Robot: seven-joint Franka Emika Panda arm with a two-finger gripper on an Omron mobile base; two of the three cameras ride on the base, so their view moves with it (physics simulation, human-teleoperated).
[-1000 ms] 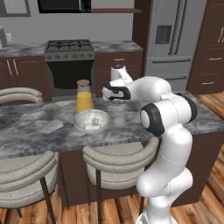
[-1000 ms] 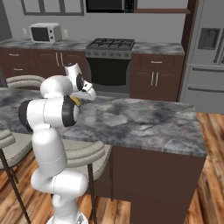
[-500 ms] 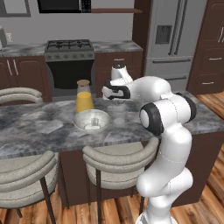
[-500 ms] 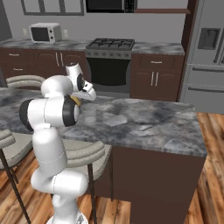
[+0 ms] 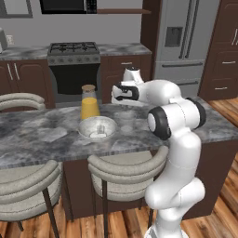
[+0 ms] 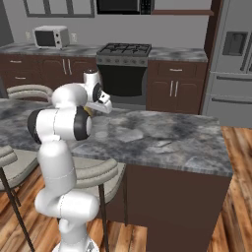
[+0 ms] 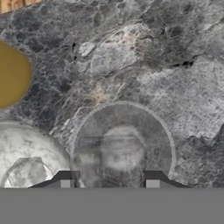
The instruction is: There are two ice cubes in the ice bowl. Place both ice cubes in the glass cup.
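Note:
The glass cup point(image 7: 122, 146) sits directly under my gripper point(image 7: 108, 183) in the hand view, its round rim centred between the two wide-apart fingers. The gripper is open with nothing between them. A faint pale squarish patch shows at the glass's bottom; I cannot tell whether it is an ice cube. The ice bowl point(image 7: 13, 138) lies just left of the glass, with one whitish ice cube point(image 7: 27, 173) in it. In the left base view the ice bowl point(image 5: 80, 129) rests on the counter left of the hovering gripper point(image 5: 120, 99).
A lidded jar of orange liquid point(image 5: 89, 104) stands just behind the bowl, and its brownish lid point(image 7: 11, 78) appears at the left of the hand view. Two stools point(image 5: 125, 169) stand in front of the dark marble counter point(image 5: 37, 135). A stove point(image 5: 74, 49) is behind.

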